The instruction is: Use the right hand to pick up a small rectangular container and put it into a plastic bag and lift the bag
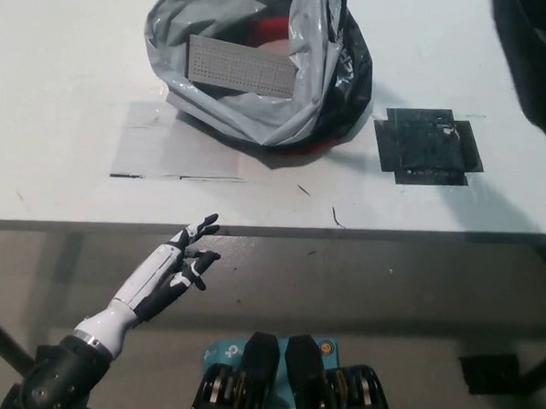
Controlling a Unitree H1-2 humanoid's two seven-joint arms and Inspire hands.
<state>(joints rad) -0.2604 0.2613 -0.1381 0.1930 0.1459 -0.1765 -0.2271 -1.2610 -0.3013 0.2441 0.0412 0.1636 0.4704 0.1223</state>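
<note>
Container (242,67) already in bag (301,105), top centre; lift pending. Right arm (534,72) at upper right, hand out of frame. Left hand (173,271) idle, fingers spread, empty.

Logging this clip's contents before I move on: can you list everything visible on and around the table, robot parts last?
plastic bag: one, black outside and grey inside, open, on the white table's far middle.
flat grey panel: one, dotted surface, lying in the bag's mouth.
red item: one, partly hidden inside the bag; cannot tell what it is.
black patch: one, flat on the table, right of the bag.
table: one, white.
left hand: white, open, below the table's near edge at lower left.
right arm: black, upper right edge; its hand is out of view.
</note>
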